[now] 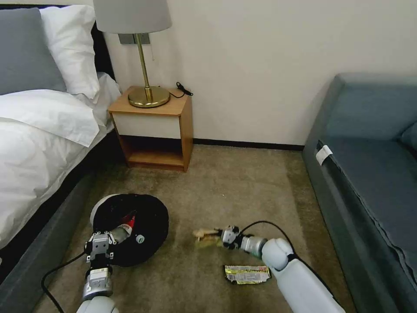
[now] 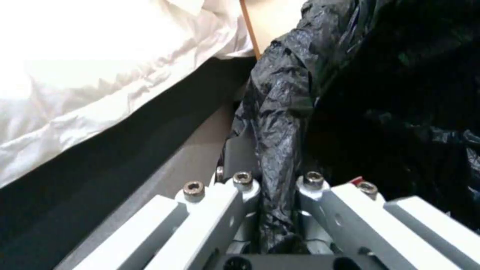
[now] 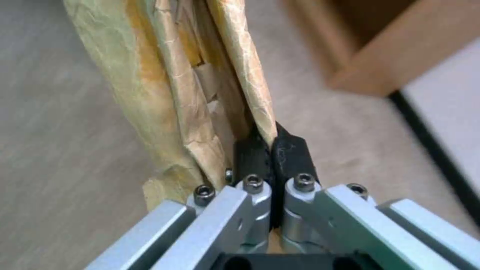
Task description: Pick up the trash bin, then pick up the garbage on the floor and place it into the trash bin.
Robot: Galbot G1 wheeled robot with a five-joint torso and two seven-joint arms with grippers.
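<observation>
Trash bin first: the small round white bin lined with crinkly black plastic (image 1: 130,228) sits tilted at my left, beside the bed's dark frame (image 1: 39,243), its mouth facing up toward me. My left fingers (image 2: 277,187) are clamped tight on the rim, a fold of black liner squeezed between them. Inside the bin I can see a clear bottle with a red label (image 1: 124,228) already lying there.

Further right, my right fingers (image 3: 272,150) are pressed fully together on one edge of the crumpled tan paper bag (image 1: 207,237), which hangs just above the brown carpet (image 1: 243,191). The grip is thin, only a pinch of paper, so I judge I should carry it slowly and level toward the bin, keep the bin's mouth steady and turned toward my right arm, and let go only once the bag is well over the opening.

Nearer me, beside my right forearm, the flat gold-silver snack wrapper (image 1: 246,274) lies on the carpet, not yet picked up.
</observation>
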